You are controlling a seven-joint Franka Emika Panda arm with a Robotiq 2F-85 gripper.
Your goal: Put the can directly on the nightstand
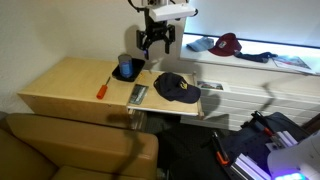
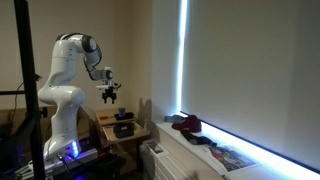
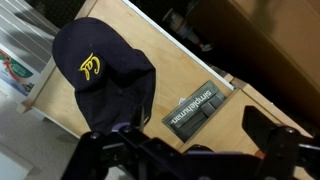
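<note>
Nightstand [image 1: 70,85]: flat tan top against a pale wall.
On it:
- can [image 1: 127,68], upright at the rear edge
- navy cap [image 1: 178,88]
- orange-handled tool [image 1: 102,90]
- grey slab [image 1: 138,96]

Gripper [image 1: 155,47]: jaws spread and empty, hanging above the can.
Brown couch [image 1: 70,150] near the front; lit white shelf [image 1: 250,55] beside.

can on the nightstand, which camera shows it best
An exterior view shows it best: the can stands unblocked at the far edge of the nightstand, below the end effector. In an exterior view of the whole arm it is small but still visible. The wrist view misses it, showing a cap instead.
</note>
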